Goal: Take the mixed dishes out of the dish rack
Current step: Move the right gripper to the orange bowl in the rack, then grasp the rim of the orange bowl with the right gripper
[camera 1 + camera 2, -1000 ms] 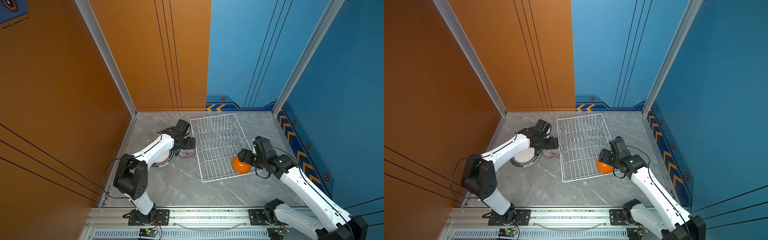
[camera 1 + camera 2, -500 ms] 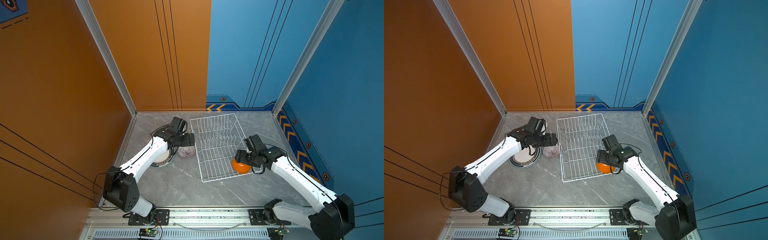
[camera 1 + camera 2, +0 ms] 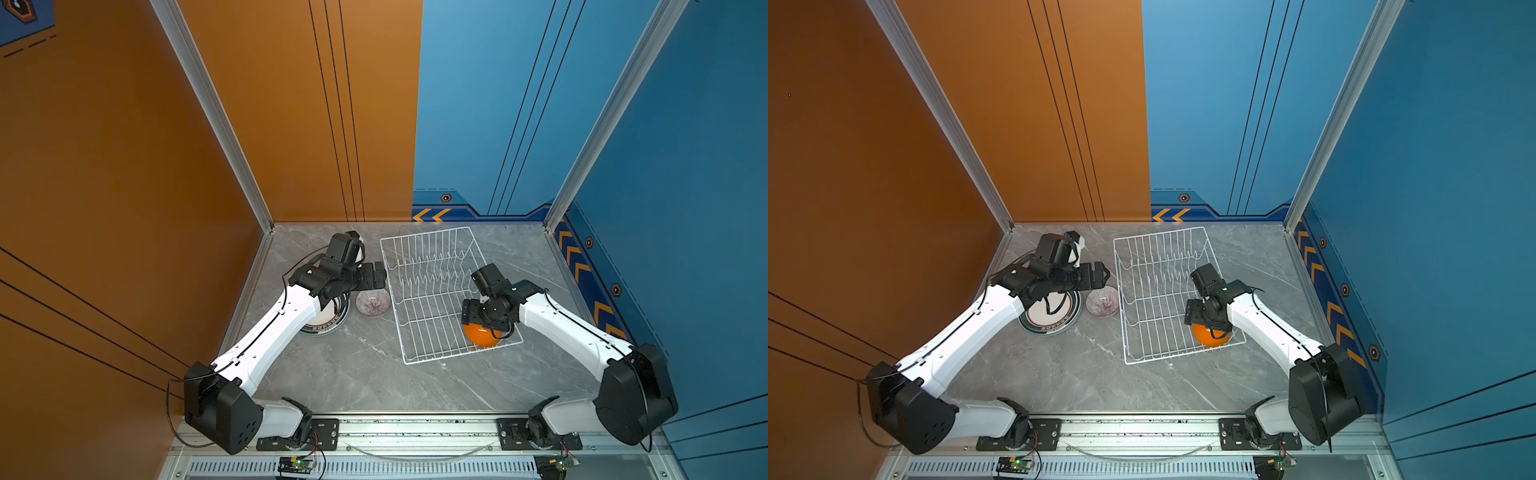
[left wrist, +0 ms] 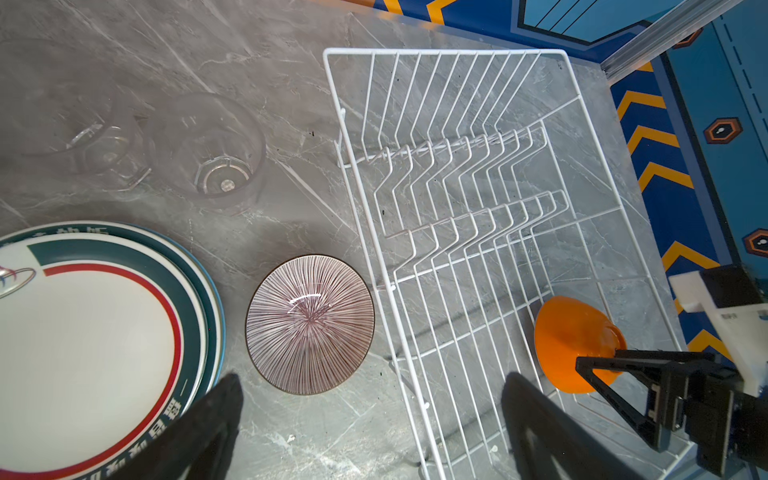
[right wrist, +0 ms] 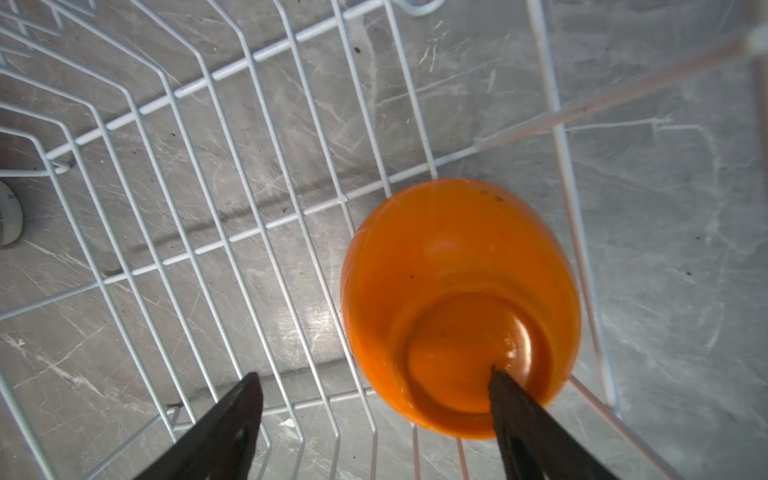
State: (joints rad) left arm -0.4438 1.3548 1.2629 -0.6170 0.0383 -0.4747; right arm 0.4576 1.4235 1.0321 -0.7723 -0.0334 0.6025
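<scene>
Glossy orange bowl (image 5: 449, 257), wire dish rack (image 4: 432, 51), possibly coated

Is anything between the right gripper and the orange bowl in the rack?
Nothing visible. The open right gripper hangs right over the overturned orange bowl, one finger at its foot ring; the dish rack wires lie beneath it.

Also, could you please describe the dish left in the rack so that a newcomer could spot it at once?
Find the white wire dish rack on the grey table. In its near right corner, beneath the open right gripper, lies an orange bowl with its foot ring showing. It is the only dish inside; the striped bowl and plates sit on the table left of the rack.
</scene>
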